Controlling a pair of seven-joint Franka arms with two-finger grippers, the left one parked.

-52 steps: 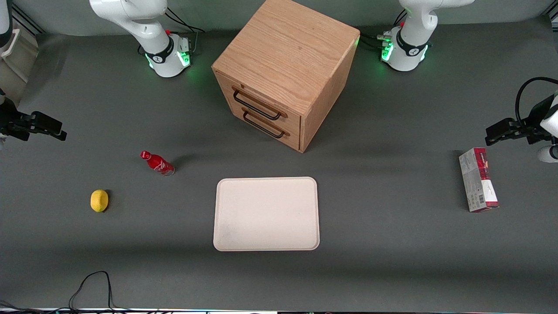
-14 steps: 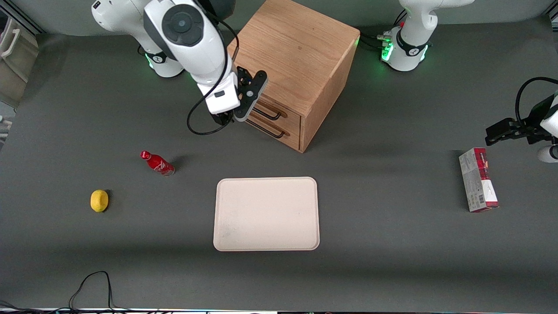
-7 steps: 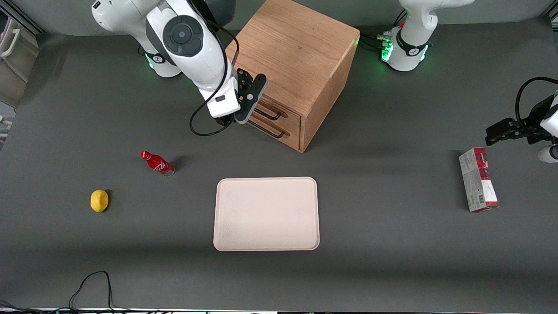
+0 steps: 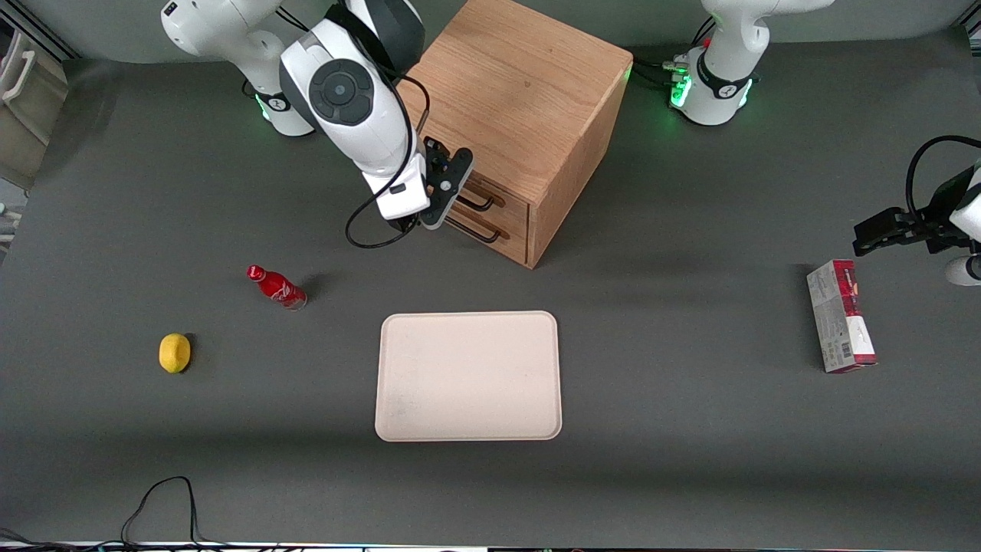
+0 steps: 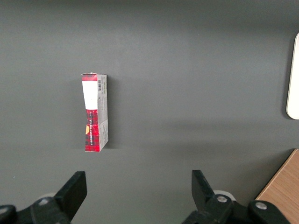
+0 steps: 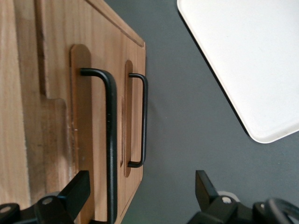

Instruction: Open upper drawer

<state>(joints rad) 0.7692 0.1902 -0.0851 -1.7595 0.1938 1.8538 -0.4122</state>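
light oak is seen on the cabinet [image 4: 512, 115], where the upper drawer [image 6: 93, 140] is kept flush and closed, its contents hidden. the gripper [image 4: 438, 205] is held in front of its black handle [image 6: 110, 149], fingers spread apart around the bar. nothing is carried on the beige tray [image 4: 468, 376].

hand [image 6: 140, 196] fingers spread, straddling upper drawer [image 6: 56, 130] black handle [image 6: 110, 140] | lower drawer handle [image 6: 142, 121] | tray [image 6: 247, 60]
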